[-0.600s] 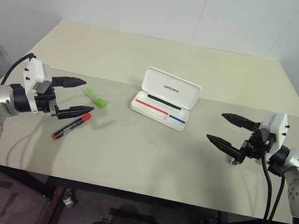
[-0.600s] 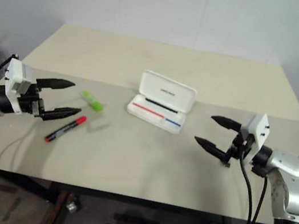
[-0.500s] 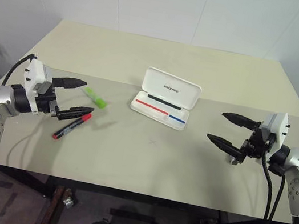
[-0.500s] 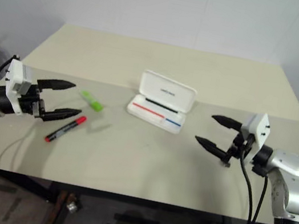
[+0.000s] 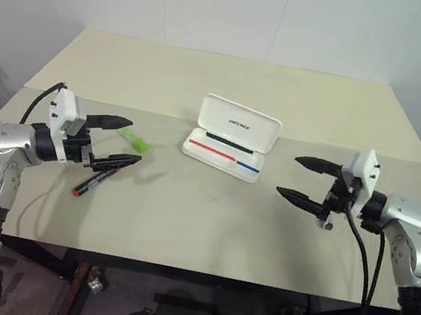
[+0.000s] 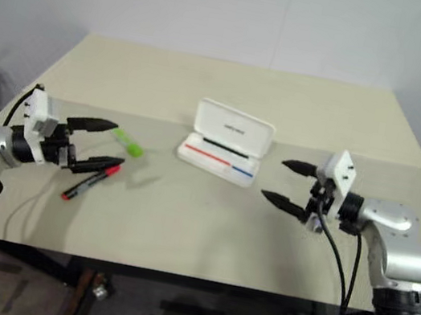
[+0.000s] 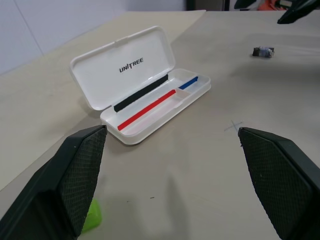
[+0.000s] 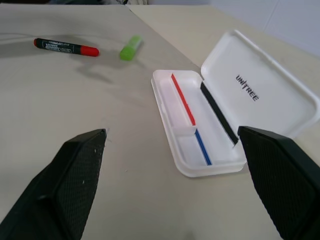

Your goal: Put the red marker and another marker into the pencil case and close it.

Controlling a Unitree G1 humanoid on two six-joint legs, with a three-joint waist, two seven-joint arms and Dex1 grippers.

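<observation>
We see the red marker (image 5: 98, 178) partly hidden behind our left end effector (image 5: 123, 141), both end effectors wide and empty, right end effector (image 5: 299, 178), white case (image 5: 230, 137) lying open on the worktop (image 5: 207, 222), green highlighter (image 5: 134, 138) cut off.

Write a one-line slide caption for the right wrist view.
Open right hand faces the open white plastic pencil case; a black marker with red cap and a short green highlighter lie beyond.
</observation>
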